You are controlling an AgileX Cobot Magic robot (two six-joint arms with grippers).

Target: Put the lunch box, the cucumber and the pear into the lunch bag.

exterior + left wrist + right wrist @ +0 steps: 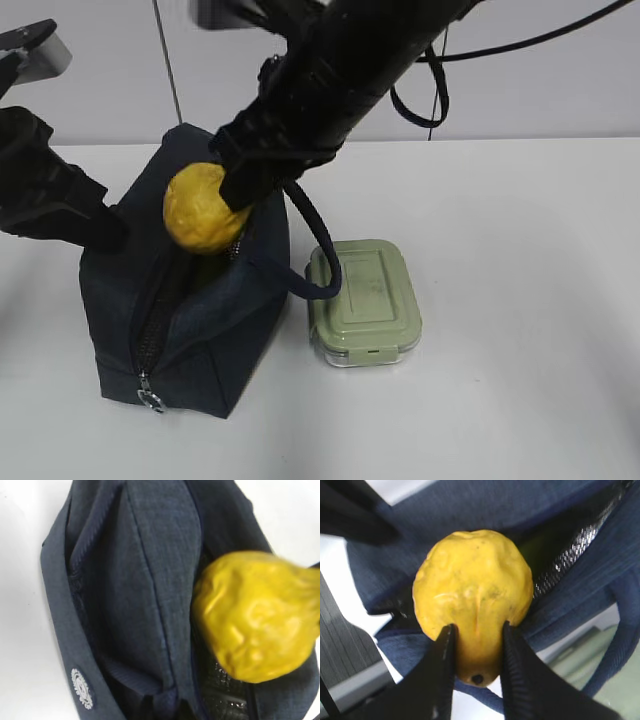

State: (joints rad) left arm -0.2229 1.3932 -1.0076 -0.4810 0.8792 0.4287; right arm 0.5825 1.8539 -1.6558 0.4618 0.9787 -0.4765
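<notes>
Right wrist view shows my right gripper (476,645) clamped on the pear's (472,595) narrow end, poised above the lunch bag's (485,510) unzipped mouth for dropping, while my closed left gripper (105,228) pins the bag's left edge steady.

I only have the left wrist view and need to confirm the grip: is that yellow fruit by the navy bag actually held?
Observer: Yes, the right gripper is clamped on the narrow end of the squat yellow pear.
Operator: Is the lunch box packed?
Observer: No, the sage-green lidded lunch box sits on the white table beside the boxy navy fabric lunch bag.
Operator: Bag unzipped?
Observer: Yes, the exterior view shows its top open under the pear.
</notes>
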